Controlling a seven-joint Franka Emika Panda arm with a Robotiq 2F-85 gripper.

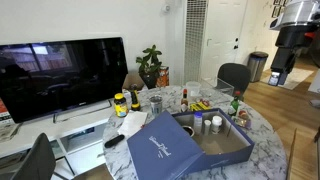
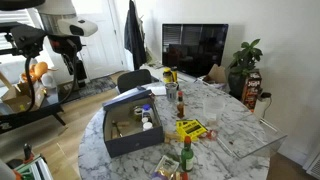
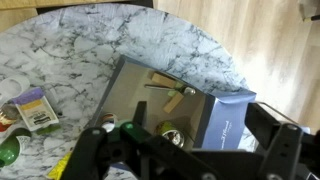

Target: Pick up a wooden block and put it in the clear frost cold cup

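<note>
My gripper (image 1: 277, 72) hangs high, above the marble table (image 1: 262, 128), off to the side of the open box and touching nothing. In the wrist view its fingers (image 3: 95, 148) stand wide apart with nothing between them.

A blue box (image 3: 228, 118) sits open near the table edge on my arm's side. Its lid (image 1: 160, 150) leans against it on the outside.

The wooden block (image 3: 172, 90) lies on the box floor toward the far wall. It reads as a tan stick shape, though the view is blurry and it may be more than one piece. Small white-capped jars (image 2: 146, 118) stand in the same box, apart from the block.

I can't pick out the frost cup for sure. A pale cup-like thing (image 1: 155, 102) stands toward the table's TV-side edge, but it is too small to confirm.

- A yellow packet (image 2: 192, 128) lies flat near the table's middle, just beside the box.
- A red-capped sauce bottle (image 2: 181, 103) stands upright beyond the packet.
- A green bottle (image 2: 186, 155) stands by the edge nearest that camera.
- A small carton (image 3: 35, 110) lies on the marble, well apart from the box.
- A TV (image 1: 60, 75) and a potted plant (image 1: 150, 65) stand behind the table, off it.
</note>
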